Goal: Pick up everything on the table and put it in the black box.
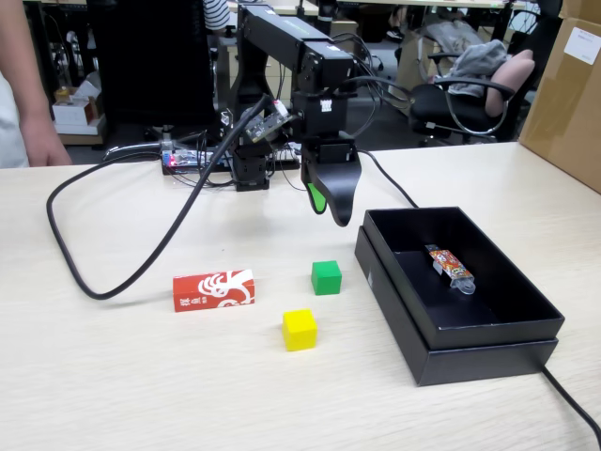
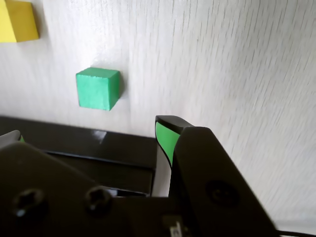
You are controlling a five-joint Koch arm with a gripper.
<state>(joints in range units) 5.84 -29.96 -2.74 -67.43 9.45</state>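
Gripper of yours hangs above the table, clear of the wood and empty; from the fixed view the jaws overlap, and the wrist view shows one green-lined tip and only a sliver of the other, so you cannot tell whether it is open or closed. Below and slightly toward the camera sits the green cube, with the yellow cube near it and the red carton lying to their left in the fixed view. To the right stands the black box, holding a slim wrapped packet
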